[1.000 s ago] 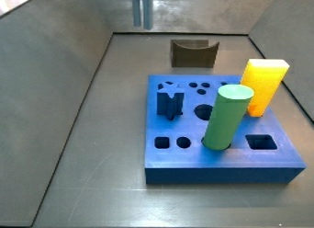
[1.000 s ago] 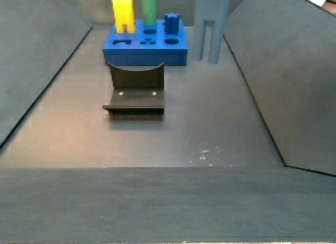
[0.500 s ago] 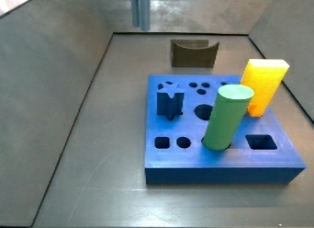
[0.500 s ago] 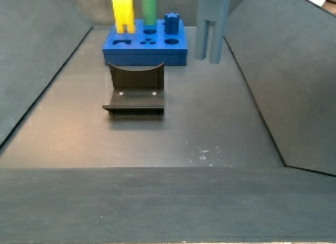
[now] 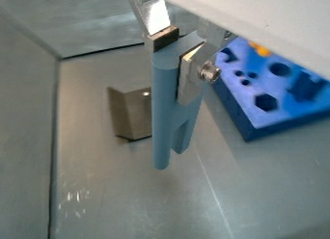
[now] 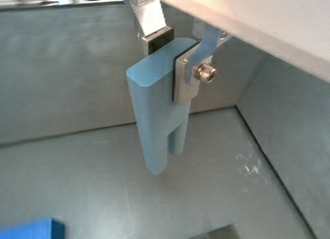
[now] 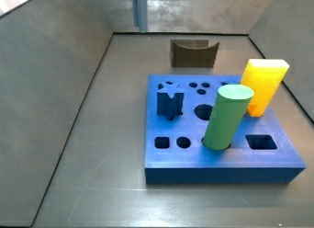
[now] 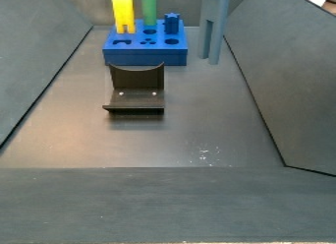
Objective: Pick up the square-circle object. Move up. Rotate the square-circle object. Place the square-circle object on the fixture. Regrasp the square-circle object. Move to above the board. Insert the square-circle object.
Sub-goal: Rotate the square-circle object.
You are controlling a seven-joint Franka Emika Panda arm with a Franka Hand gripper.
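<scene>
Grey walls and a dark floor enclose the workspace. High over the floor, the gripper (image 5: 173, 58) is clamped on the top of the square-circle object (image 5: 171, 108), which hangs upright and clear of everything in both wrist views. One fixture (image 7: 193, 53) stands empty near the back wall in a side view. One board (image 7: 218, 132) lies nearer, holding three upright pegs: a dark blue piece (image 7: 168, 104), a green cylinder (image 7: 227, 116) and a yellow block (image 7: 263, 85).
</scene>
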